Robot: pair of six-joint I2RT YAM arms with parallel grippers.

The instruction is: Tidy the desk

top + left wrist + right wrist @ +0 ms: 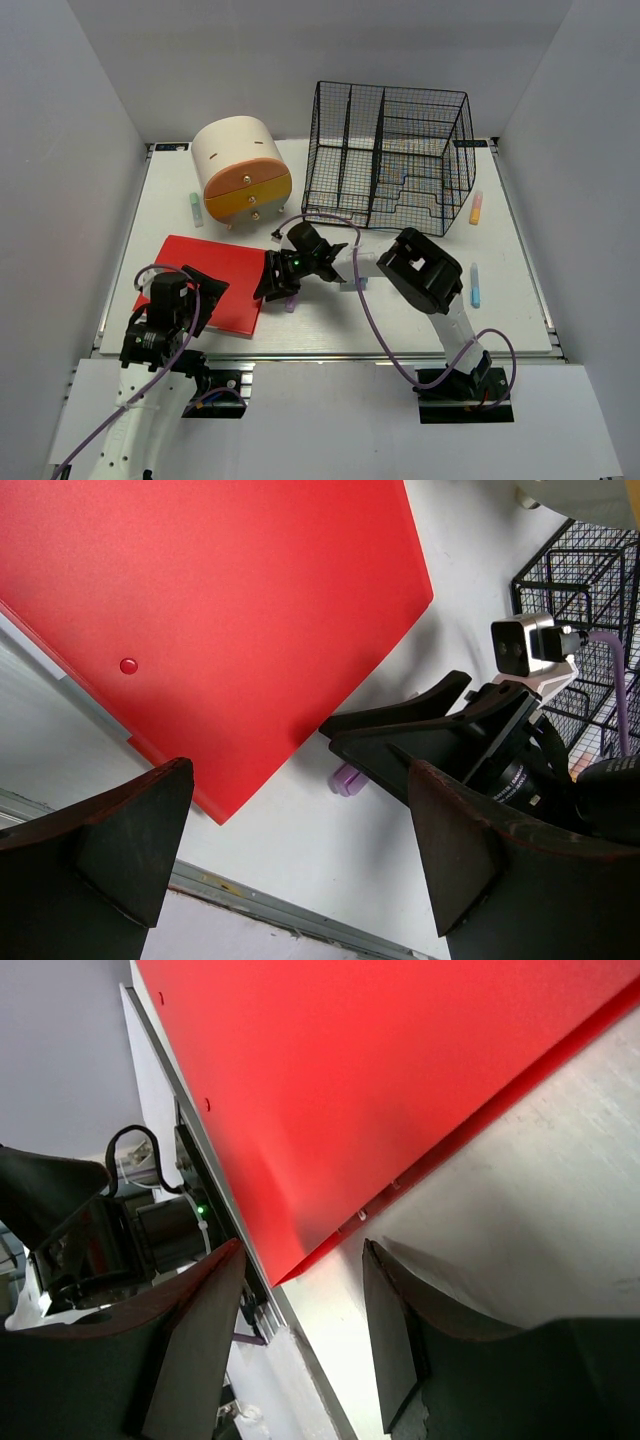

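Lower left is crowding up; lower right is lying open.
The red folder (225, 268) is covering the lower left of the desk (400, 322), with the left gripper (203, 287) and right gripper (272, 283) hanging at its two ends, jaws apart, and a small purple item (291, 304) sitting just beside its right edge. The wire basket (390, 150) and drawer box (243, 170) are walling off the top, leaving a narrow gap between them.

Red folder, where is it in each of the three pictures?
Top external: the red folder lies flat on the desk, lower left.
Left wrist: the folder fills the upper left.
Right wrist: the folder fills the top.
Shared landmark: the right gripper, open at the folder's edge, shows in all three views.
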